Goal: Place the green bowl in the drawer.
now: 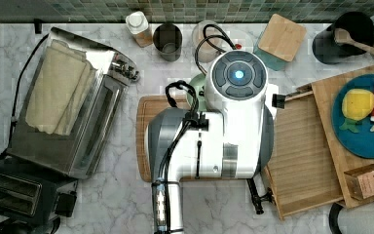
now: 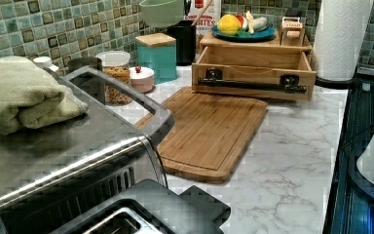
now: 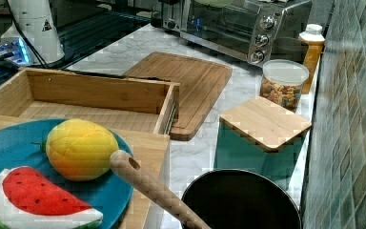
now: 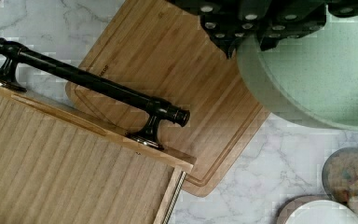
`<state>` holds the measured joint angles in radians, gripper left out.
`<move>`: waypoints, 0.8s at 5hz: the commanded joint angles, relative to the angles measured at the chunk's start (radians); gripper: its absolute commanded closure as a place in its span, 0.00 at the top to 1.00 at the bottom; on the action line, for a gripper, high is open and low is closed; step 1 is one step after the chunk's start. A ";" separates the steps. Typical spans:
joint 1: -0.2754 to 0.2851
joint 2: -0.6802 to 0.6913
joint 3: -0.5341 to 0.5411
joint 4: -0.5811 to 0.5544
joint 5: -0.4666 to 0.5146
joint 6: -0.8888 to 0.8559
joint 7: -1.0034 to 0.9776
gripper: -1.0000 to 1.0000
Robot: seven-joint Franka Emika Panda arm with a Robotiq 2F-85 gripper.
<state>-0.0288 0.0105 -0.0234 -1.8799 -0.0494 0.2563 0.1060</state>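
- One green bowl [image 4: 321, 79] hangs in the air, right under the gripper [image 4: 261, 23], in the wrist view.
- It is round with no long axis; in the left view the bowl [image 2: 161, 11] sits level, mouth up, high above the counter at the top edge.
- From the top view, a sliver of bowl [image 1: 195, 90] peeks out beside the arm's white body, over the far end of the cutting board [image 1: 146, 136].
- The gripper's dark body presses against the bowl's rim in the wrist view; it looks clamped on that rim, since the bowl rides off the counter, though the fingertips themselves are hard to make out.
- The drawer [image 1: 304, 156] stands pulled out, its grained bottom bare, to the top view's right of the arm.
- Its long black handle [image 4: 84, 84] runs along the front board, next to the cutting board's edge [image 4: 168, 70].
- The bowl is over the board, not over the drawer.
- On the cabinet top, the blue plate [image 3: 14, 152] carries toy fruit.
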 commanded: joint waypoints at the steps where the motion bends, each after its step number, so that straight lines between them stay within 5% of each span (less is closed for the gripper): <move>1: -0.004 -0.009 0.004 -0.001 -0.003 0.000 0.000 0.00; 2: -0.017 -0.041 -0.008 -0.088 -0.040 0.100 -0.009 0.00; 4: -0.093 -0.061 -0.095 -0.111 0.045 0.091 -0.174 0.00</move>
<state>-0.0493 0.0139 -0.0446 -1.9697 -0.0632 0.3813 0.0829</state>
